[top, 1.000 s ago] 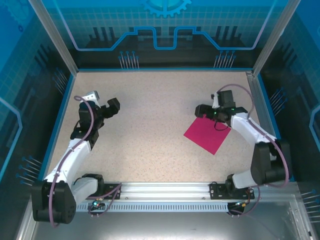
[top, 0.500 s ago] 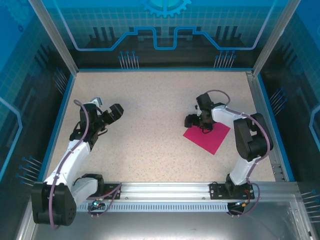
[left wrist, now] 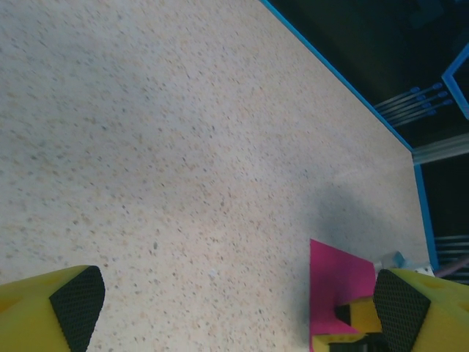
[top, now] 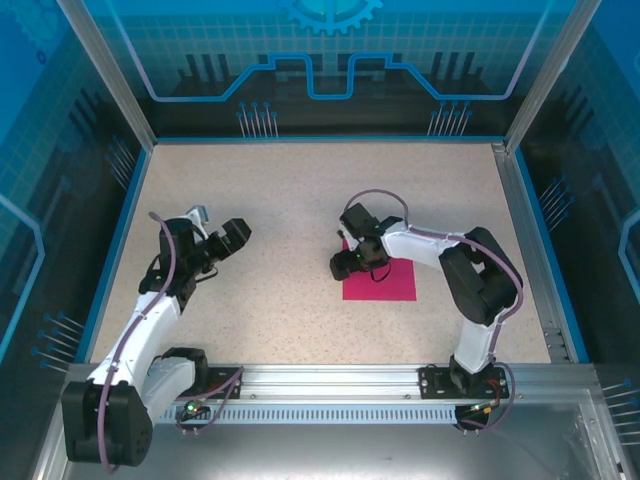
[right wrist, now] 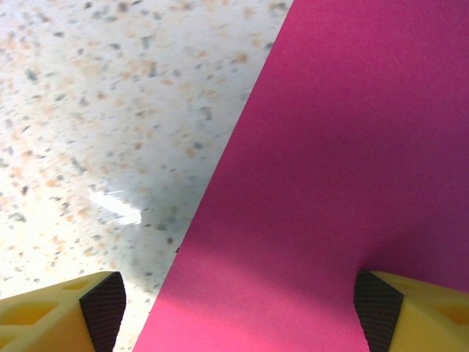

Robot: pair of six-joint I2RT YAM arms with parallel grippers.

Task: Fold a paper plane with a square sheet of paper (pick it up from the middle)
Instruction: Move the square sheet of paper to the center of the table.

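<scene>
The square sheet of paper (top: pixel 385 282) is magenta-pink and lies flat and unfolded on the speckled table, right of centre. My right gripper (top: pixel 346 263) is low over the sheet's left edge and open. In the right wrist view one pad (right wrist: pixel 102 304) is over bare table and the other pad (right wrist: pixel 377 301) is over the paper (right wrist: pixel 344 183), with nothing between them. My left gripper (top: pixel 236 237) hovers open over bare table at the left, pointing toward the sheet (left wrist: pixel 338 275). The paper plane is out of view.
A blue rim (top: pixel 320 140) bounds the speckled tabletop (top: pixel 290 200), with glass walls behind and at the sides. The aluminium rail (top: pixel 330 380) carrying both arm bases runs along the near edge. Bare table lies between the two grippers.
My right arm swept left, and the sheet slid left with it and turned to lie square to the table. The left gripper edged slightly right. The right jaws narrowed a little.
</scene>
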